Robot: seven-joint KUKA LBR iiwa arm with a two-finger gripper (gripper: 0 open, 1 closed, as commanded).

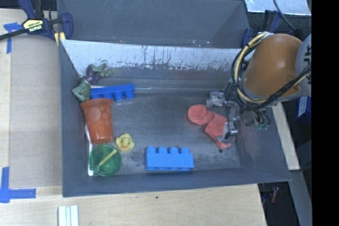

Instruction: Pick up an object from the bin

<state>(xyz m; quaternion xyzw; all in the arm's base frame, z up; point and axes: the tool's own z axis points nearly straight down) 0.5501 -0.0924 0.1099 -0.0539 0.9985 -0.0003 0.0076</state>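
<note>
Gripper (228, 137): positioned low at the right side of the bin (159, 18), at the right-hand edge of a flat red soft piece. Whether it is open or closed cannot be told from this view, and nothing can be confirmed as held. The orange wrist cover (267, 69) and its cables sit above and to the right of the gripper.

Contents, largest first:

1. Blue building block (169, 158), wide, four studs visible, lying along the front wall near the middle of the floor. Well apart from the gripper.
2. Orange translucent cup (98, 120), lying on its side at the left wall.
3. Red soft piece (207, 119), two joined lobes, on the floor right of centre. This is the item nearest the gripper; its lower right end lies directly under the gripper body. Contact cannot be confirmed.
4. Green round item (105, 161), in the front left corner, touching the lower end of the cup, with a yellow strip across it.
5. Narrow blue brick (112, 92), lying just above the cup at the left rear.
6. Green and purple toy figure (89, 81), in the rear left corner, touching the narrow brick's left end.
7. Small yellow item (124, 142), just beside the green round item and the cup.
</note>
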